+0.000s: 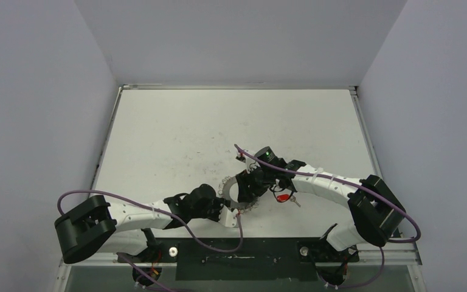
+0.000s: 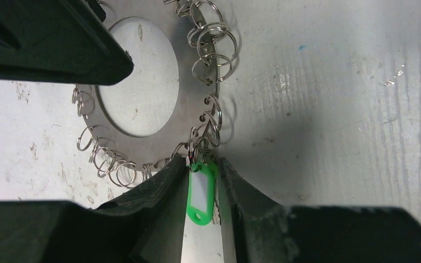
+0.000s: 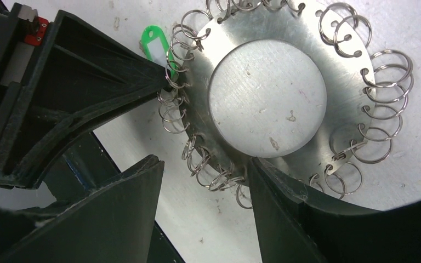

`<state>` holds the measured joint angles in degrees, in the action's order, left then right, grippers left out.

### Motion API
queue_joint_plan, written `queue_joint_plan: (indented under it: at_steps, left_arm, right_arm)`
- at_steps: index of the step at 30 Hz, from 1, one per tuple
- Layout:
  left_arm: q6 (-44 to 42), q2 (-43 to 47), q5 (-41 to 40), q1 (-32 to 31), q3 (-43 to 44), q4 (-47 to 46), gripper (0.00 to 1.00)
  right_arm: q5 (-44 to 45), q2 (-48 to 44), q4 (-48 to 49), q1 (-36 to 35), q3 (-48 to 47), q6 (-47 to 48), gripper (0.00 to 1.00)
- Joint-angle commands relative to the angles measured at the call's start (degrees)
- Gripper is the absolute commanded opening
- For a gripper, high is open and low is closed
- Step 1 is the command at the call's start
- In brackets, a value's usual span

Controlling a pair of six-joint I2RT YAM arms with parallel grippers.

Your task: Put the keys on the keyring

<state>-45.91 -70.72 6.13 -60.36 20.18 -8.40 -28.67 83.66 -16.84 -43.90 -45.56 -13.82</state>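
Tabletop [image 1: 176,128] carries everything. We see the keyring [image 3: 345,71] on it, between the two sets of jaws. Right jaws stand parted and grasp nothing. One finger [image 3: 290,213] overlaps the ring's near rim and the other sits clear of the loops. Left jaws are clenched on the green-tagged key [image 2: 200,189], held by its tag. The tag's top touches the wire loops at the ring's edge. Red-tagged key [image 1: 284,197] lies behind the right jaws, under that arm, apart from the ring.
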Motion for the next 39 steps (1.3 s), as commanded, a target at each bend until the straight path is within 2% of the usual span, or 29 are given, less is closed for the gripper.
queue_joint_plan:
  at_steps: [1,6,11,21,27,30,32,36,39]
  left_arm:
    - [-0.6,-1.2,0.9,-0.4,2.3,-2.5,0.25]
    - [0.8,1.6,-0.7,-0.5,2.3,-0.3,0.26]
    - [5.6,10.1,-2.2,-0.6,0.2,2.7,0.32]
    - [20.2,37.0,-5.7,-1.1,-5.0,8.3,0.36]
    - [24.8,48.8,-5.7,-1.1,-7.3,7.7,0.36]
    - [25.2,50.7,-5.7,-1.1,-7.9,7.2,0.36]
    - [25.4,50.7,-5.7,-1.1,-7.7,7.5,0.36]
    - [25.3,48.9,-4.9,-1.1,-7.3,7.7,0.35]
    - [25.1,46.8,-4.4,-1.1,-7.0,6.8,0.35]
  right_arm:
    - [-1.8,-0.6,3.9,-0.7,-0.5,2.5,0.59]
    - [5.3,-1.4,3.2,-4.5,-1.5,7.4,0.59]
    - [8.4,-3.1,7.9,-6.6,0.3,11.7,0.59]
    - [-1.3,-8.1,31.6,-9.1,13.4,26.3,0.6]
    - [-3.2,-4.2,39.4,-9.6,15.6,28.5,0.49]
    - [-2.9,-1.6,42.6,-9.9,15.4,27.3,0.36]
    - [-1.7,-0.4,44.6,-10.4,15.5,26.6,0.32]
    - [-1.7,1.3,45.0,-11.2,15.1,27.1,0.3]
    - [-2.5,1.8,43.4,-11.3,14.7,27.6,0.34]
